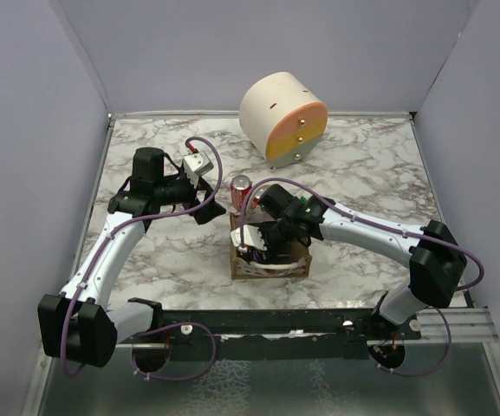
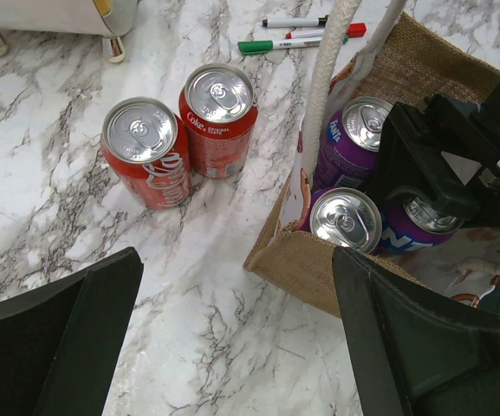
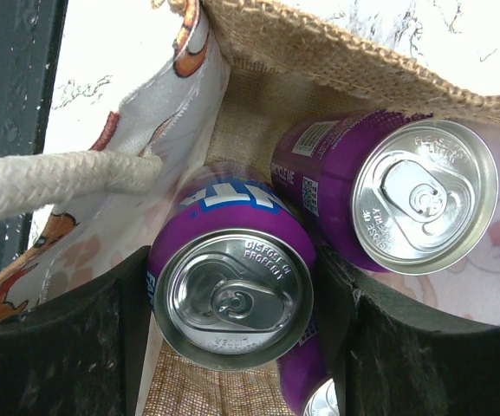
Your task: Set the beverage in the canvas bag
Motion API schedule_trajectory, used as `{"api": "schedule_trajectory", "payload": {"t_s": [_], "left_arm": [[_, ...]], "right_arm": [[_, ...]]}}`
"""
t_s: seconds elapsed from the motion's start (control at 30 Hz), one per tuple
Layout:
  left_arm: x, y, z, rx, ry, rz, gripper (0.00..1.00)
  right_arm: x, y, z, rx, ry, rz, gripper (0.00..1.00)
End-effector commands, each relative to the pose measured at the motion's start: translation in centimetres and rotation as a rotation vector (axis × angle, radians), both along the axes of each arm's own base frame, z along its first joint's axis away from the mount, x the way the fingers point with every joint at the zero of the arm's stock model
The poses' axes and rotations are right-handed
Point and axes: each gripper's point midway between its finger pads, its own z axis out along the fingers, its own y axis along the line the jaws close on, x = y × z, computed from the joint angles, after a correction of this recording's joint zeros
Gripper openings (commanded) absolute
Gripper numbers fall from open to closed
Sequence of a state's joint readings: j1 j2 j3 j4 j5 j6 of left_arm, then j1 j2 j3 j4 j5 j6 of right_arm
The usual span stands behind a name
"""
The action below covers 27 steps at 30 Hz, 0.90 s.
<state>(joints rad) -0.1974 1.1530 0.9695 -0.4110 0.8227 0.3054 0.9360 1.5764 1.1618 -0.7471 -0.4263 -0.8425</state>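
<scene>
Beyond the far side of the canvas bag [image 1: 271, 270] stands the round drawer box [image 1: 284, 117], well apart from it and no part of this step. The bag sits upright with its mouth open. The right gripper [image 3: 237, 269] reaches down into that mouth from the bag's right. Its two fingers press against opposite sides of a purple can [image 3: 224, 303], so we read it as closed on that can. The left gripper [image 2: 237, 269] hovers off the bag's left side, spread wide and carrying nothing.

The relation that matters is the one between the held can and the hand. The can stands upright inside the bag with its lid facing up at the wrist, so its long axis runs along the gripper's line of approach. A second purple can [image 3: 423, 195] stands touching it on one side, a third [image 3: 319, 403] shows just below, and the bag's wall is close on the other. We judge that the fingers have little room to part, and that the way out is straight up along the can's axis, clear of the white handle [image 2: 327, 61].

Two red cans [image 2: 150, 165] stand upright beyond the bag's far wall, nearer the left gripper. A few markers [image 2: 306, 30] lie beyond the bag.
</scene>
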Motion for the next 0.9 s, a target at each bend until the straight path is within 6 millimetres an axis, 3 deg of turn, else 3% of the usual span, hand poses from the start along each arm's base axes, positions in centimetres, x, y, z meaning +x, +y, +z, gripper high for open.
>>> {"api": "schedule_trajectory", "payload": {"t_s": [0.0,0.47,0.87], "left_arm": [[-0.4,-0.2,0.7,-0.025,-0.027,-0.025,0.93],[-0.5,-0.2,0.8,-0.026,-0.034,-0.032,0.93],[-0.6,-0.2,0.8,-0.026,-0.035,-0.034,0.93]], "right_arm": [[-1.2,-0.1,-1.0,-0.018,0.05,0.006,0.65],[-1.2,-0.6,-2.2,-0.057,0.063,-0.006,0.71],[-1.3,-0.4,-1.8,-0.053,0.07,-0.01,0.78]]}}
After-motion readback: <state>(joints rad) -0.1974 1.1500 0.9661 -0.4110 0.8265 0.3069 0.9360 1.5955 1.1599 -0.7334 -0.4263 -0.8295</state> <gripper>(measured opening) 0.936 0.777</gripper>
